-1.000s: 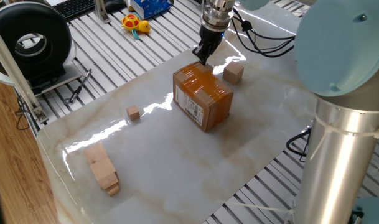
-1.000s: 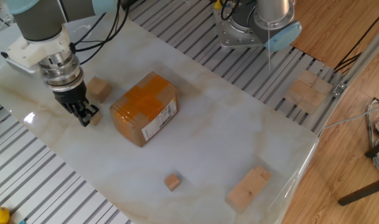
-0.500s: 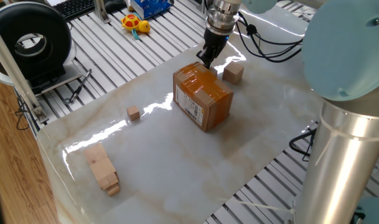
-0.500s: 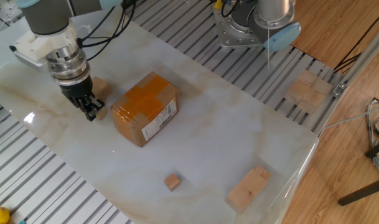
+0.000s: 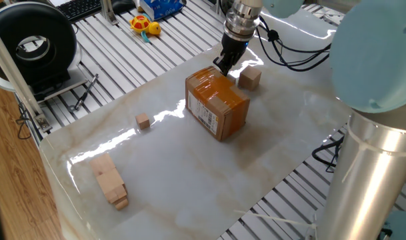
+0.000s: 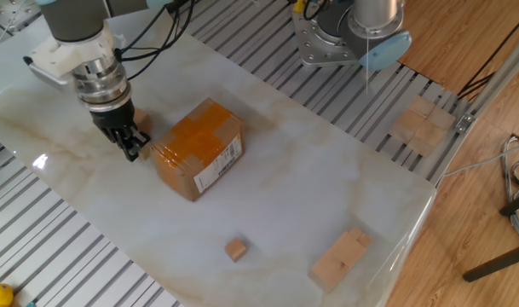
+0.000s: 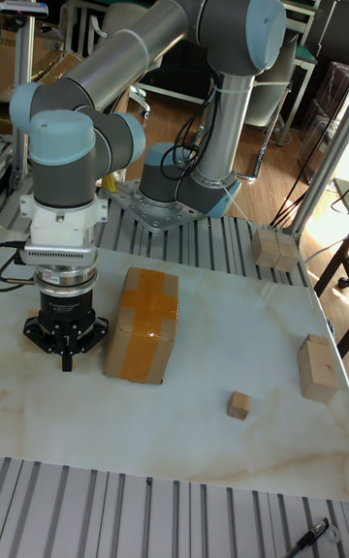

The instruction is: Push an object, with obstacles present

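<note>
The object, a small light-tan wooden cube [image 5: 143,121] [image 6: 235,249] [image 7: 238,405], lies alone on the white marble tabletop [image 5: 189,180]. My gripper [image 5: 223,69] [image 6: 133,153] [image 7: 66,356] is far from it, pointing down at the table with its fingers together and nothing held. Its tip is right beside the far corner of the taped orange-brown cardboard box [image 5: 217,103] [image 6: 198,158] [image 7: 142,323]. A bigger tan cube [image 5: 250,79] [image 6: 142,120] sits just behind the gripper, partly hidden in the other fixed view. Long stacked wooden blocks [image 5: 109,180] [image 6: 340,258] [image 7: 317,366] lie near the table's edge.
More wooden blocks [image 6: 421,124] [image 7: 276,248] rest on the slatted frame off the marble top. The arm's base [image 6: 353,34] stands at the table's side. A black round device [image 5: 36,43] and a yellow toy [image 5: 145,26] lie beyond the marble top.
My gripper has slid along the table toward the box's corner and in front of the bigger cube. The box and the small cube have not moved.
</note>
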